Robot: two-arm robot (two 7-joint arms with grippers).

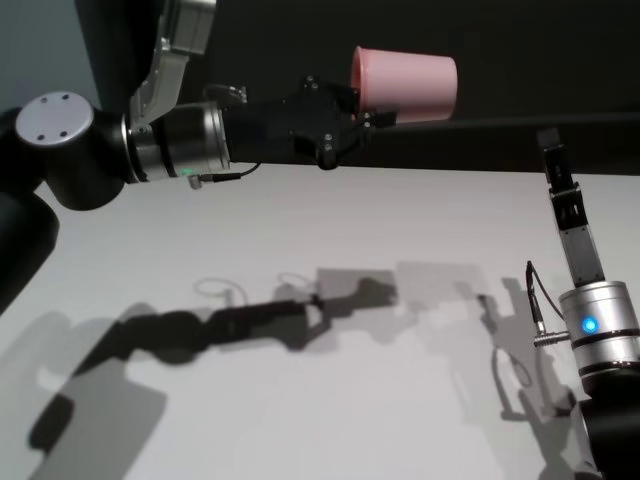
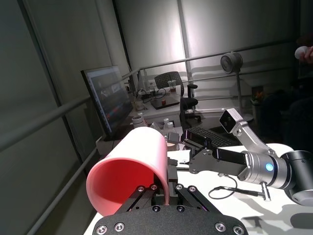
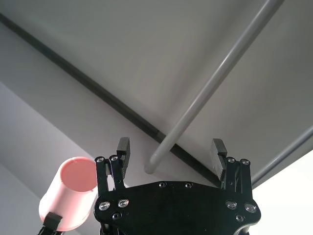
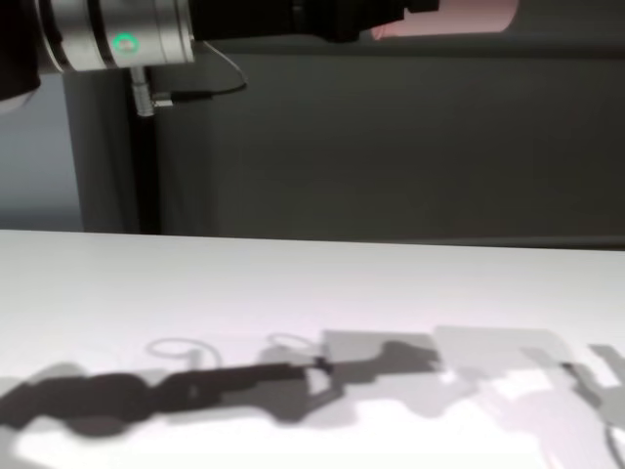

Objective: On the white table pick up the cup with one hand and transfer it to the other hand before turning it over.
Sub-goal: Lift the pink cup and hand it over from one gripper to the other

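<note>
The pink cup (image 1: 405, 85) is held on its side high above the white table (image 1: 330, 210), at the back centre. My left gripper (image 1: 368, 108) is shut on its rim wall, and the mouth faces the left wrist camera (image 2: 128, 172). The cup's base points toward my right arm. My right gripper (image 1: 549, 142) points upward at the right, lower than the cup and apart from it. Its fingers (image 3: 123, 148) are open and empty, with the cup (image 3: 71, 193) off to one side. The chest view shows the cup (image 4: 459, 14) at the top edge.
The left forearm (image 1: 180, 140) spans the upper left of the table. The right arm's wrist (image 1: 598, 325) stands over the right edge. Arm shadows lie across the table's middle. A dark wall rises behind the table's far edge.
</note>
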